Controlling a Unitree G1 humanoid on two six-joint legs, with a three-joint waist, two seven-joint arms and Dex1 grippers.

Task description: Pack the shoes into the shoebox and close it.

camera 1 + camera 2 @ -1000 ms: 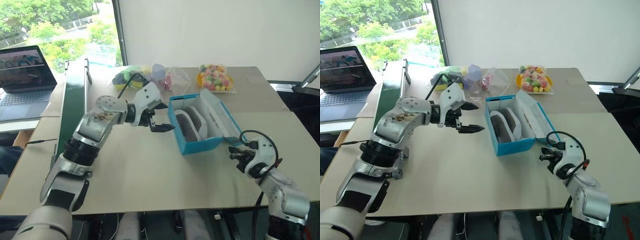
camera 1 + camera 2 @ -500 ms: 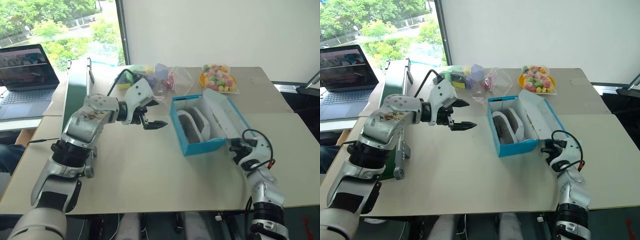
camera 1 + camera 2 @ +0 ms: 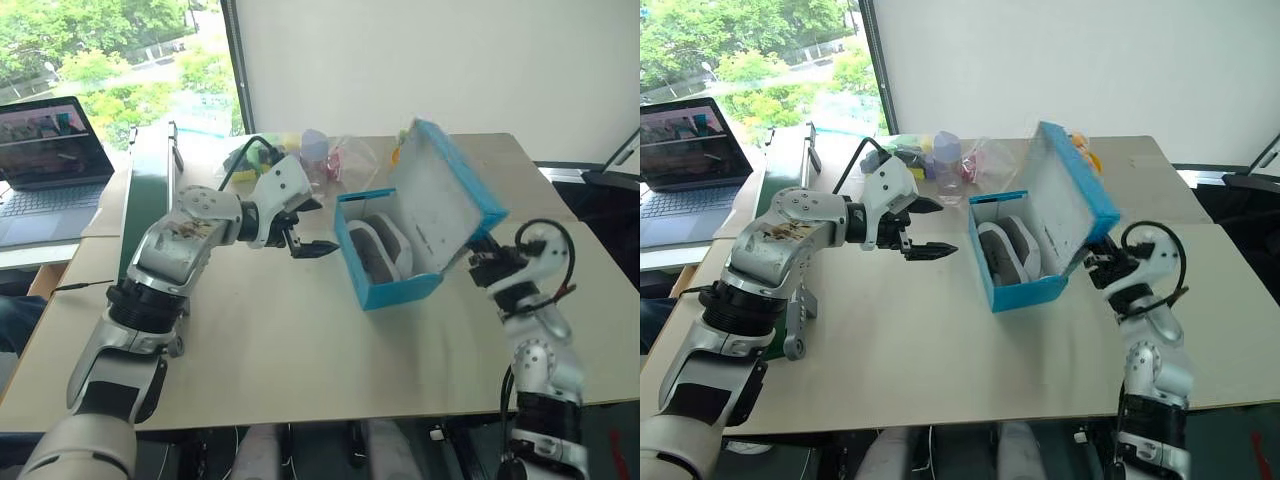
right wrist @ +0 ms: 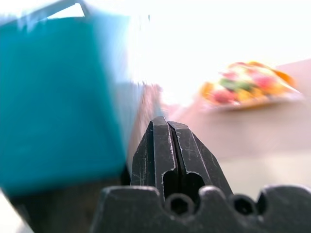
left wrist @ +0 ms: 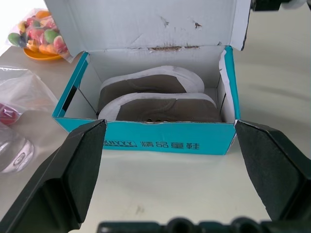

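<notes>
The turquoise shoebox point(image 3: 392, 289) stands mid-table with both grey shoes point(image 3: 378, 248) side by side inside, white soles showing. Its flap lid point(image 3: 445, 195) is lifted and stands about upright at the box's right side, whitish inside facing the shoes. My right gripper point(image 3: 482, 264) is shut, empty, and sits against the lid's turquoise outer side point(image 4: 58, 102) near its lower edge. My left gripper point(image 3: 326, 228) hangs open just left of the box, apart from it. In the left wrist view the box front point(image 5: 165, 143) and shoes point(image 5: 155, 94) lie between its fingers.
Clear bags of colourful toys point(image 3: 310, 152) lie at the table's back, one point(image 4: 248, 82) behind the lid. A long dark-green conveyor point(image 3: 150, 195) runs along the left edge, with a laptop point(image 3: 45, 150) beyond it. Bare tabletop lies in front of the box.
My right gripper has risen and pushed the lid up from lying flat on the table to standing about upright beside the box. The left gripper has stayed open and in place.
</notes>
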